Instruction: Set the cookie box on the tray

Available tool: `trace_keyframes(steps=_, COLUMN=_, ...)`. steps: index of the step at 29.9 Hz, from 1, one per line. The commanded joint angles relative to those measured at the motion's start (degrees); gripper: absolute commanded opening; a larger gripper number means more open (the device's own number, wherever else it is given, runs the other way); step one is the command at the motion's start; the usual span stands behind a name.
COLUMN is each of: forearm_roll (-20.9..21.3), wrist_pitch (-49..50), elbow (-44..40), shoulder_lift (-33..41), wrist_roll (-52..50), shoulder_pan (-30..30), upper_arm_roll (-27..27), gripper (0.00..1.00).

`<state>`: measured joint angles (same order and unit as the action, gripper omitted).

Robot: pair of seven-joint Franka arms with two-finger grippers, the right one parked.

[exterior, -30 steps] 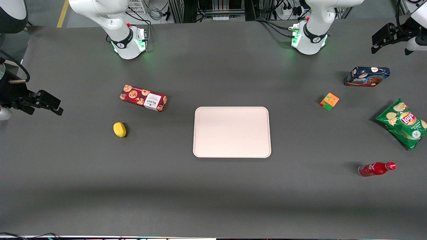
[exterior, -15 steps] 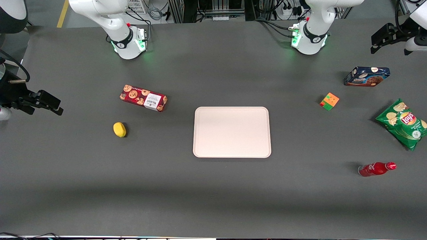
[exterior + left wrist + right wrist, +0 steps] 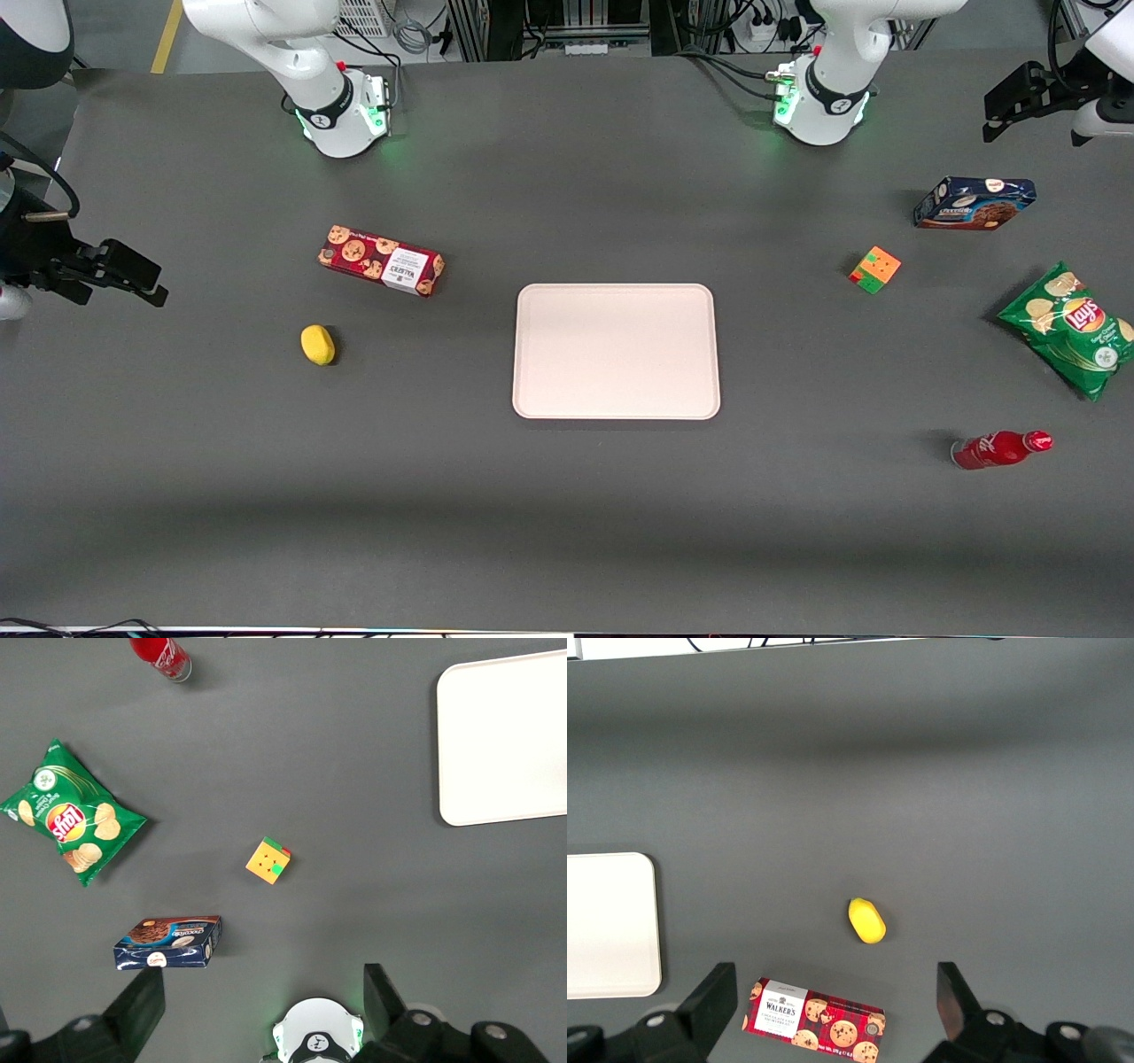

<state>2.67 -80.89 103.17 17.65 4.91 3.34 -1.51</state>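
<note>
Cookie box (image 3: 974, 203), a small dark navy-blue carton printed with a brown chocolate cookie, is lying flat on the dark grey worktop (image 3: 567, 514) toward the working arm's end, well apart from the large pale cream-pink rectangular tray (image 3: 616, 351) that is sitting at the middle of the worktop. The left arm's claw (image 3: 263, 1014) is hanging high above the worktop, released, with its two black fingers (image 3: 137, 1010) spread wide and holding nothing; the cookie box (image 3: 168, 943) is showing between them, far below. A small multicoloured puzzle cube (image 3: 874, 268) is resting between the cookie box and the tray. A green crisp bag (image 3: 1067, 326) is lying nearer to the front camera than the cookie box, and a red bottle (image 3: 999, 449) is lying on its side nearer still.
</note>
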Motion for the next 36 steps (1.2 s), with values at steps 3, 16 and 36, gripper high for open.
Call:
trace_keyframes(steps=3, forearm_roll=2.9, wrist_pitch=5.0, elbow=-1.0, shoulder_lift=0.5, wrist_roll=-0.8, shoulder_pan=0.3, upper_arm_roll=-3.4, gripper=1.0)
trace_keyframes(steps=16, forearm_roll=11.6, wrist_pitch=10.5, elbow=-2.5, shoulder_lift=1.4, wrist_roll=-12.0, shoulder_pan=-0.7, upper_arm_roll=-16.1, gripper=1.0)
trace_keyframes(steps=36, forearm_roll=11.7, wrist_pitch=-19.2, elbow=26.1, shoulder_lift=2.2, wrist_roll=-25.5, shoulder_pan=-3.7, upper_arm_roll=-31.5, gripper=1.0)
